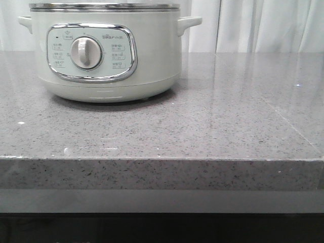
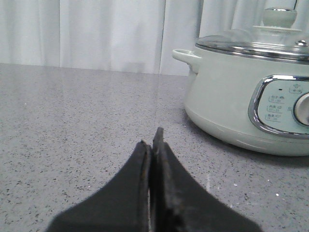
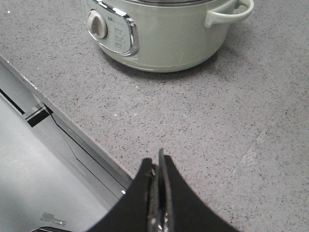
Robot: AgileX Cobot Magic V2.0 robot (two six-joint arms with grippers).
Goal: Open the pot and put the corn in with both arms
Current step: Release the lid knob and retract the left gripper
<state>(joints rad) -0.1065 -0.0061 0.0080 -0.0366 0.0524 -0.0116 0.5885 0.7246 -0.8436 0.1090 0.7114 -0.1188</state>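
Observation:
The pale mint-white pot [image 1: 106, 50] stands at the back left of the grey counter, its chrome-framed panel and silver dial [image 1: 86, 52] facing me. In the left wrist view the pot [image 2: 231, 106] carries a glass lid [image 2: 256, 41] with a round knob [image 2: 279, 15]. It also shows in the right wrist view [image 3: 164, 36]. My left gripper [image 2: 152, 142] is shut and empty, low over the counter beside the pot. My right gripper [image 3: 156, 162] is shut and empty near the counter's front edge. Neither gripper shows in the front view. The corn is out of view.
The grey speckled counter [image 1: 212, 121] ends in a thick front edge [image 1: 162, 174]. White curtains [image 1: 253, 25] hang behind it. In the right wrist view a lower grey surface [image 3: 29, 174] lies beyond the counter edge.

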